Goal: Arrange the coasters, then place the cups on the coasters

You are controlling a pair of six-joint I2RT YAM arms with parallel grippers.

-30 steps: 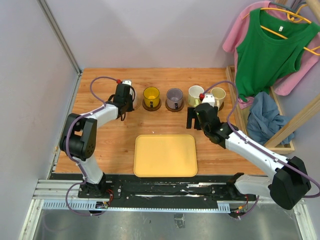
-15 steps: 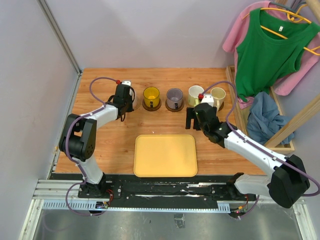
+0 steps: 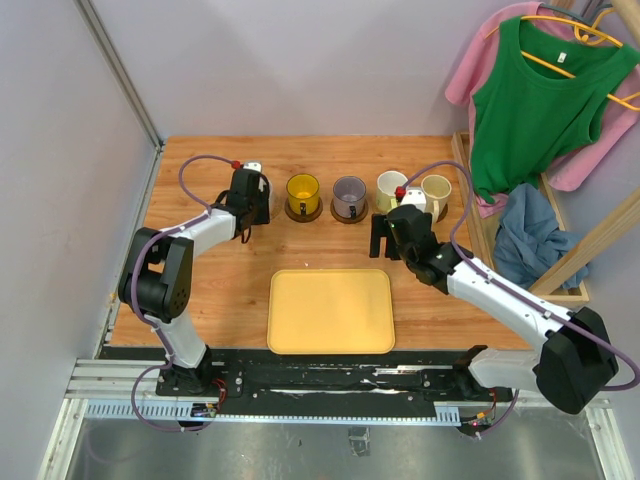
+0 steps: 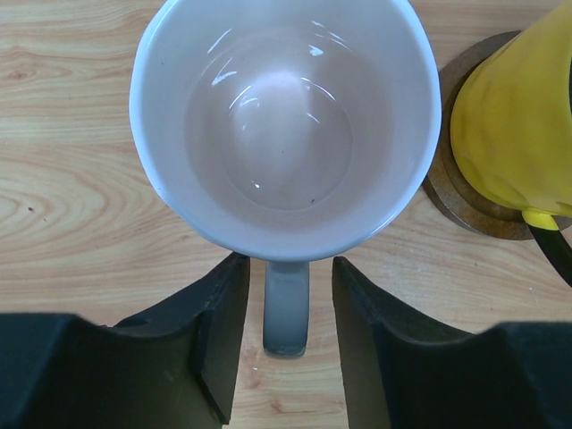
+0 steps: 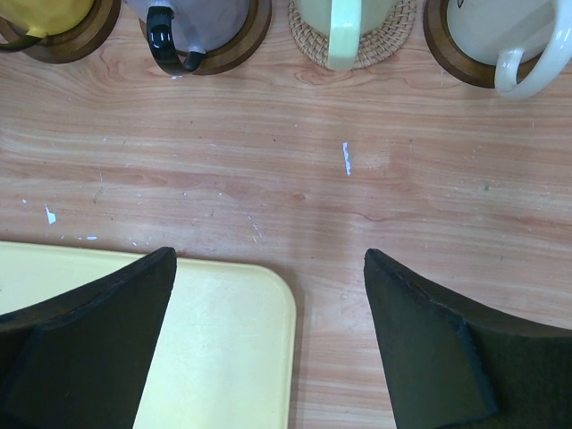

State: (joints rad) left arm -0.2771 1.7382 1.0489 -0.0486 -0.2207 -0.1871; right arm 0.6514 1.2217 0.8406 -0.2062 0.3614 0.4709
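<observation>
The left gripper [image 4: 289, 264] straddles the handle [image 4: 286, 313] of the glossy white ceramic mug [image 4: 286, 125] with narrowly parted jaws, seemingly to leave it standing, while the right gripper [image 5: 268, 261] gapes wide and empty.

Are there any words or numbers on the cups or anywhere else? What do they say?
No word, number or sign can be read anywhere in these pictures.
Cream cup: a tiny dark mark at the picture's top edge, cut off and too small to read.
Tray: plain, nothing written on it.
</observation>
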